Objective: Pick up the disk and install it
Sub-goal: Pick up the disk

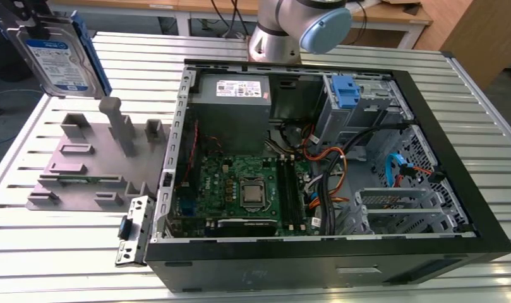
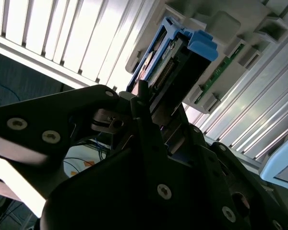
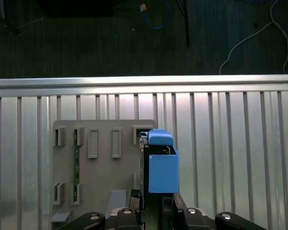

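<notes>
**Disk in grasp, clear of holder, outside the case**

Finding: the disk (image 1: 60,57) is lifted off the surface (image 1: 70,265). In the exterior view it stands on edge with its label toward the camera, at about ten o'clock from the open computer case (image 1: 457,189) and about twelve o'clock from the grey holder (image 1: 86,170). It touches neither.

Grip: in the second wrist view the fingers (image 2: 144,115) are closed narrow on the disk's faces, near one end. The blue rails run free beyond them. In the first wrist view the gripper (image 3: 156,206) carries the disk edge-on above the holder's edge.

Arm pose: one arm joint (image 1: 323,25) shows at twelve o'clock of the case. The wrist reaches out toward ten o'clock, with the gripper pointed down over the surface.

Assessment, step in hand (carrying to the bay):
- The grip is at one end, so the disk may swing; I judge a steady, slow carry is needed.
- The blue rails should be kept square to the drive bay (image 1: 356,101), at about four o'clock inside the case.
- The case wall and the loose cables (image 1: 340,158) near the bay are snag risks.
</notes>
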Robot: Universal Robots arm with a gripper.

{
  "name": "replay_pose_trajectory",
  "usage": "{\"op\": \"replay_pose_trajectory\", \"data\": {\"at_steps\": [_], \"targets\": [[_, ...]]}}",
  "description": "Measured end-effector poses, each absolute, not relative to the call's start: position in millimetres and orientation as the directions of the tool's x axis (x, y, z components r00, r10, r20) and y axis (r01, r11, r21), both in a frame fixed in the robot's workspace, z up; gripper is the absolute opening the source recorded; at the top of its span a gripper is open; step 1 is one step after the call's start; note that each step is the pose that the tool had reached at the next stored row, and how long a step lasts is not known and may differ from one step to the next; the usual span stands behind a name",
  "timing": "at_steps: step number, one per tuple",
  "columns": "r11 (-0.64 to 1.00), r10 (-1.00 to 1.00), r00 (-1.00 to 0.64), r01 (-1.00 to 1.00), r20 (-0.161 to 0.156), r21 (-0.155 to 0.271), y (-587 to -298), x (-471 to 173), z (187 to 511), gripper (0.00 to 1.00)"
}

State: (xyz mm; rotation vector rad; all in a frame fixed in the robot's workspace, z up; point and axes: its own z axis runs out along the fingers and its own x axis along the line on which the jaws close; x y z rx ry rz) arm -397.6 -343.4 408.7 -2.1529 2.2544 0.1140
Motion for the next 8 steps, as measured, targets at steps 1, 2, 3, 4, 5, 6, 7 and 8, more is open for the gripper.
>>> {"op": "replay_pose_trajectory", "data": {"at_steps": [1, 2, 3, 4, 5, 6, 7, 8], "targets": [[0.045, -0.997, -0.047, -0.998, -0.066, 0.038, -343.4, -397.5, 408.8, 0.35], [0.045, -0.997, -0.047, -0.998, -0.066, 0.038, -343.4, -397.6, 409.0, 0.35], [0.045, -0.997, -0.047, -0.998, -0.066, 0.038, -343.4, -397.5, 409.0, 0.35], [0.045, -0.997, -0.047, -0.998, -0.066, 0.038, -343.4, -397.6, 409.1, 0.35], [0.045, -0.997, -0.047, -0.998, -0.066, 0.038, -343.4, -397.6, 409.2, 0.35], [0.045, -0.997, -0.047, -0.998, -0.066, 0.038, -343.4, -397.5, 409.2, 0.35], [0.045, -0.997, -0.047, -0.998, -0.066, 0.038, -343.4, -397.6, 409.7, 0.35], [0.045, -0.997, -0.047, -0.998, -0.066, 0.038, -343.4, -397.6, 410.3, 0.35]]}}
